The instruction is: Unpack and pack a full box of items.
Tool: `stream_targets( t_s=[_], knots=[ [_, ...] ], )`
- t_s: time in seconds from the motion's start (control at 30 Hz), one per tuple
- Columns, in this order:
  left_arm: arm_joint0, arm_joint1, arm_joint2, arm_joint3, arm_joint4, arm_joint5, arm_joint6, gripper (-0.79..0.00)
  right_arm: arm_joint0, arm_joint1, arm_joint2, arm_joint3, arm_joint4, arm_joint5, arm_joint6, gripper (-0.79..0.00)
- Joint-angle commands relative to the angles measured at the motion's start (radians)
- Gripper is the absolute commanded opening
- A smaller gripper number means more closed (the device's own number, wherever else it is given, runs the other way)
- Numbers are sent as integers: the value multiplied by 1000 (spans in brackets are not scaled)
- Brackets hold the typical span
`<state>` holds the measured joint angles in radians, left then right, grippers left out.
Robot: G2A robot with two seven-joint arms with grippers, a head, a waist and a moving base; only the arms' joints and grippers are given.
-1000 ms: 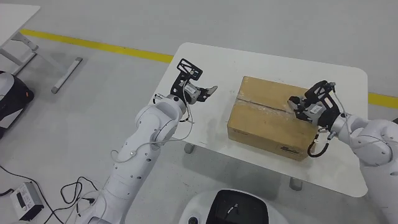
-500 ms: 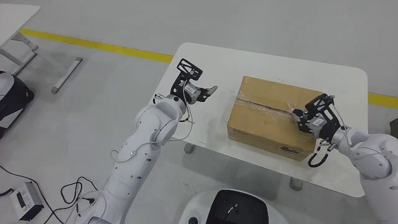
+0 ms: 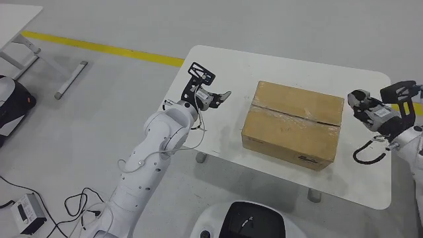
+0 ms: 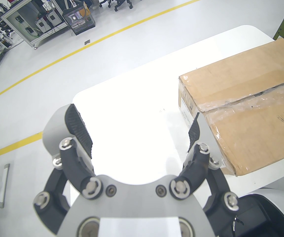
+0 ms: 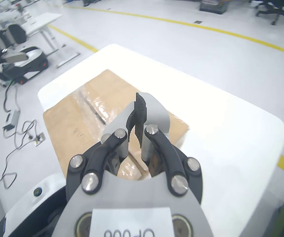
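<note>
High overhead view, two near wrist views, probably one shared box [image 3: 293, 124]

- Bright, even overhead light; the table [image 4: 132, 114] glares to plain white in both wrist views.
- The tape [image 5: 95, 104] on the box [image 3: 291, 122] glints.
- Only a faint, soft shadow hugs the box's base.
- Wrist views bend the floor line [image 4: 132, 25] into a curve.
</note>
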<state>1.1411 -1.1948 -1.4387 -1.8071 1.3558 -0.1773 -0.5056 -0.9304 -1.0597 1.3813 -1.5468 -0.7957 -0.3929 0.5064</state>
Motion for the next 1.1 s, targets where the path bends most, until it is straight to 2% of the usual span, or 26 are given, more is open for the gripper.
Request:
stream_targets(
  t_s=[0.0, 0.07, 0.13, 0.43, 0.53, 0.63, 0.73, 0.83, 1.0, 1.07],
  knots=[
    [0, 0, 0, 0, 0, 0, 0, 0, -69, 7, 58, -103, -36, 161, 47, -785],
    [0, 0, 0, 0, 0, 0, 0, 0, -145, 10, 103, -195, -45, 270, 63, -785],
    [0, 0, 0, 0, 0, 0, 0, 0, -213, 12, 132, -262, -35, 331, 78, -785],
    [0, 0, 0, 0, 0, 0, 0, 0, -223, 12, 135, -270, -32, 334, 82, -785],
    [0, 0, 0, 0, 0, 0, 0, 0, -256, 9, 152, -283, -14, 344, 12, -785],
    [0, 0, 0, 0, 0, 0, 0, 0, -332, 5, 182, -315, 10, 371, -103, -785],
    [0, 0, 0, 0, 0, 0, 0, 0, -415, 2, 215, -341, 27, 408, -167, -785],
    [0, 0, 0, 0, 0, 0, 0, 0, -479, 1, 244, -375, 37, 388, -199, -785],
    [0, 0, 0, 0, 0, 0, 0, 0, -479, 1, 244, -375, 37, 388, -199, -785],
    [12, -2, 3, 4, -54, -6, 12, 0, -479, 1, 244, -375, 37, 388, -199, -785]
  ],
)
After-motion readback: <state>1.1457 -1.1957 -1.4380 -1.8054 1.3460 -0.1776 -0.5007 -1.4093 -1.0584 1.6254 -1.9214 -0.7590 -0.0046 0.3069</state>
